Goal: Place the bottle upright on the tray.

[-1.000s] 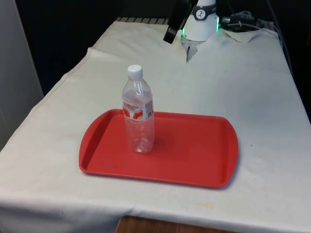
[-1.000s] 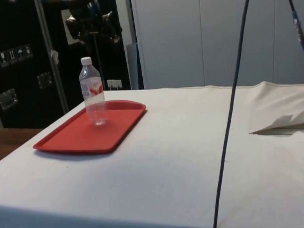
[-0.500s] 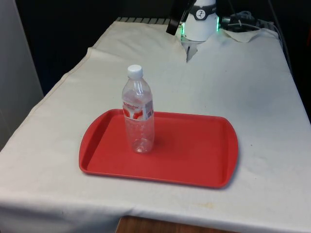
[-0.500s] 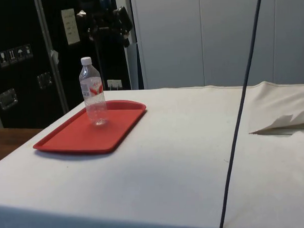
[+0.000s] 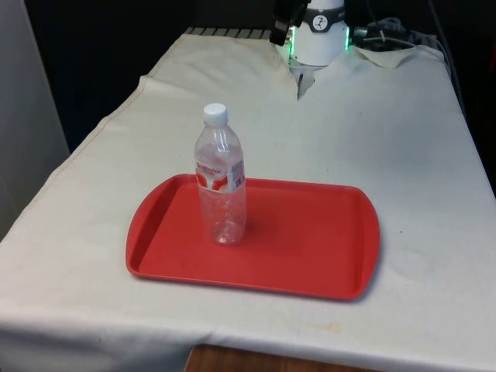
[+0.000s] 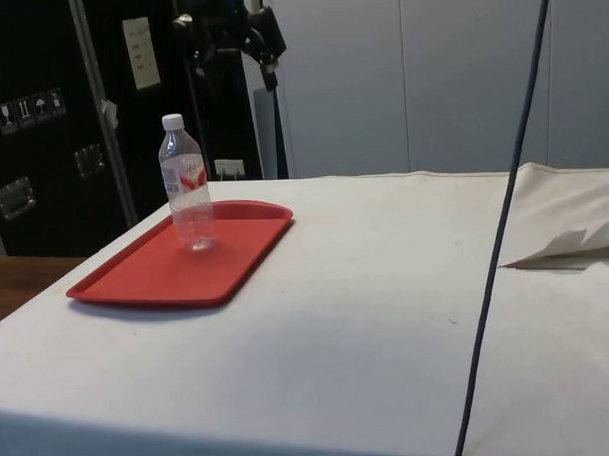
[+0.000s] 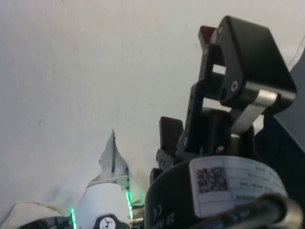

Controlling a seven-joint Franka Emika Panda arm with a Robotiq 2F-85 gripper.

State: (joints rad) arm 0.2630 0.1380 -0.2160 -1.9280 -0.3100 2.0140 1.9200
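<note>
Bottle (image 5: 221, 182): you see it standing upright on the red tray (image 5: 310, 256), toward the front view's left side of the tray; clear plastic, white cap.
Bottle label: red and white band around the upper body; you cannot read the lettering in either fixed view.
Tray position: flat on the white cloth (image 5: 403, 139), close to the table edge nearest the front camera.
Gripper (image 6: 253, 35): raised high above the table in the side view, well apart from the bottle; holds nothing.
Gripper state: the claw is fully apart.
Side view only: dark cabinets (image 6: 41, 127) carrying small stickers and a pale notice, all unreadable; a black cable (image 6: 505, 241) hanging across the foreground.
Wrist view only: a printed square code label (image 7: 228, 179) on the arm body.
</note>
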